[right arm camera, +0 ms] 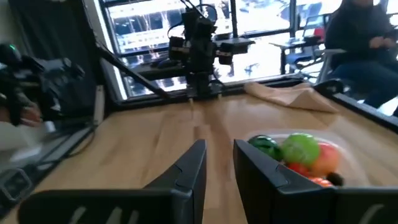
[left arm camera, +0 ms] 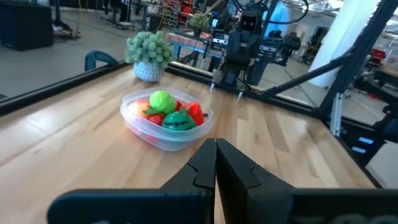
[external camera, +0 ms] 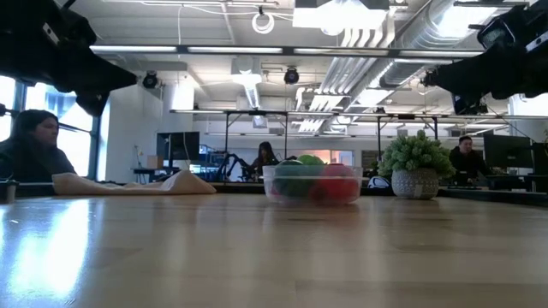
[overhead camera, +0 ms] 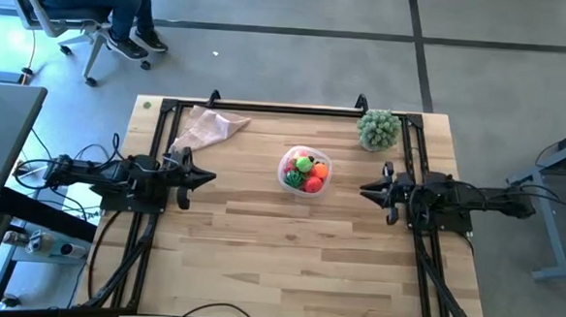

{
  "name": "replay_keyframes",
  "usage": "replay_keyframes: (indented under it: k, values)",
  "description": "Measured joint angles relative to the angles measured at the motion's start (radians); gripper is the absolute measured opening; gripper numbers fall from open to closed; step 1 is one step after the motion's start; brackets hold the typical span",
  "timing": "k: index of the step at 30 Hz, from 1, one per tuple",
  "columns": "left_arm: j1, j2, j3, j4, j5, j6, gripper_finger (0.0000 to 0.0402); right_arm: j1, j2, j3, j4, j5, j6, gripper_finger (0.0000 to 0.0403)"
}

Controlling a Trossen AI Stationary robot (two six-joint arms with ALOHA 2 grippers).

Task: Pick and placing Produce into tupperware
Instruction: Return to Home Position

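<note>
We have produce (overhead camera: pixel 308 170) inside the tupperware (overhead camera: pixel 284 175), between our arms: left gripper (overhead camera: pixel 207 179) pinched closed, empty; right gripper (overhead camera: pixel 367 190) parted a crack, empty, nearer the tupperware.

Count on inspection:

- One light wooden table (overhead camera: pixel 287 266).
- One small clear plastic tub with a whitish rim (left arm camera: pixel 163 139). It holds:
  - one pale green ball (left arm camera: pixel 161 99)
  - one dark striped green ball (left arm camera: pixel 177 121)
  - one orange ball (overhead camera: pixel 319 168)
  - at least two red pieces (left arm camera: pixel 194 112); full number not determinable
- One beige cloth (overhead camera: pixel 212 126).
- One bushy pale-green potted plant (overhead camera: pixel 379 129).
- Two dark robot arms: left arm (overhead camera: pixel 117 174), right arm (overhead camera: pixel 456 197).
</note>
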Motion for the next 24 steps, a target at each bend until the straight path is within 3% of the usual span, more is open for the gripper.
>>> replay_keyframes:
  k: [4,24]
  values:
    - [0.0,0.0,0.0,0.0,-0.006,0.012,0.0,0.0,0.0,0.0,0.007,0.042,-0.032,0.0071]
    - [0.0,0.0,0.001,0.001,-0.006,0.012,0.0001,0.0,0.0,0.0,0.005,0.043,-0.032,0.0071]
